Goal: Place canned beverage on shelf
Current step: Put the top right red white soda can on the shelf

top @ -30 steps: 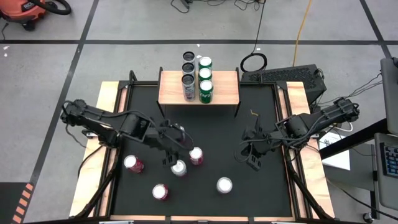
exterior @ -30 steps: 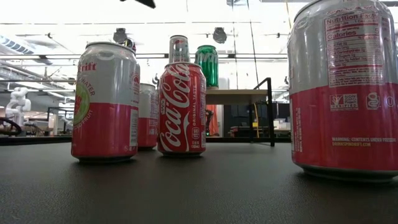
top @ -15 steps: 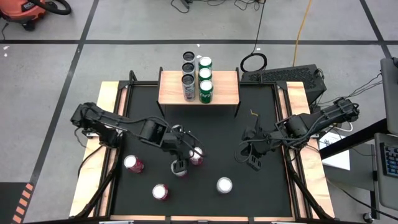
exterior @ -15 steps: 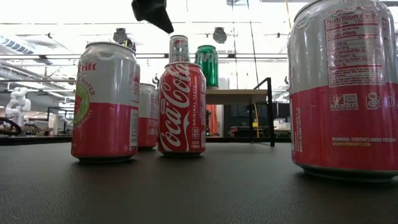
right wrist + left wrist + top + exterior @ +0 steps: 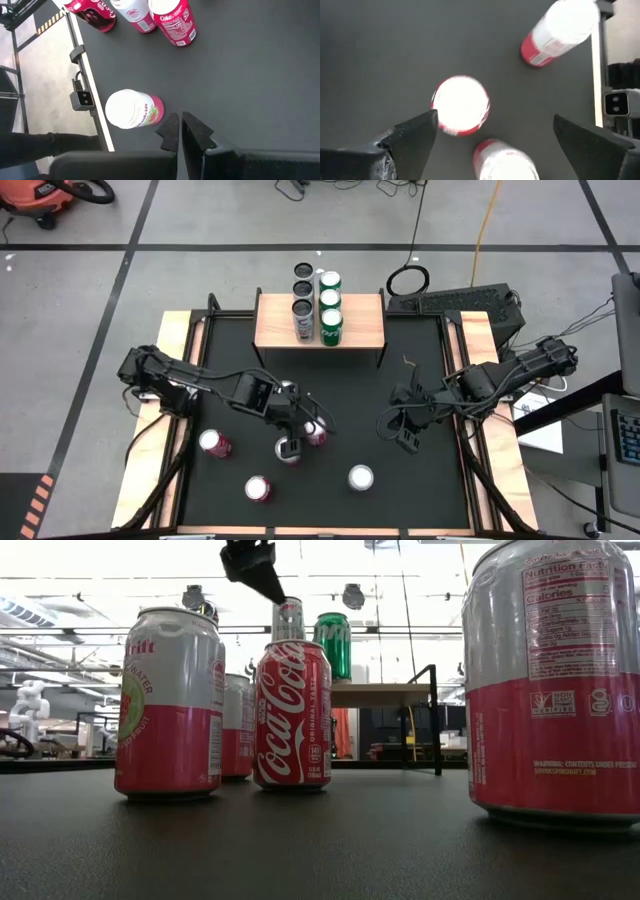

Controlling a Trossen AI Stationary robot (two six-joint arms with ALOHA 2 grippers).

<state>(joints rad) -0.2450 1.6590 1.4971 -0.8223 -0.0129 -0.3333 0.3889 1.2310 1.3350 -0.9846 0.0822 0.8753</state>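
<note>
Coca-Cola cans point(image 5: 292, 715) — "Original Taste" — on black table point(image 5: 320, 850).

The left arm reaches from its base at the table's left edge toward the middle, elbow bent, forearm angled toward the front. Its wrist tips downward so the left gripper point(image 5: 290, 438) points at the tabletop, hanging above it. The two dark fingers point(image 5: 412, 140) stand spread wide, with a broad gap between them and nothing clamped. In the low view that gripper point(image 5: 250, 565) shows near the top, its tip slanting down.

The right arm stretches in from the right edge, folded low, its wrist also pitched down. The right gripper point(image 5: 408, 438) sits over the table's right half, its fingers point(image 5: 172, 131) pressed together, gripping nothing.
</note>
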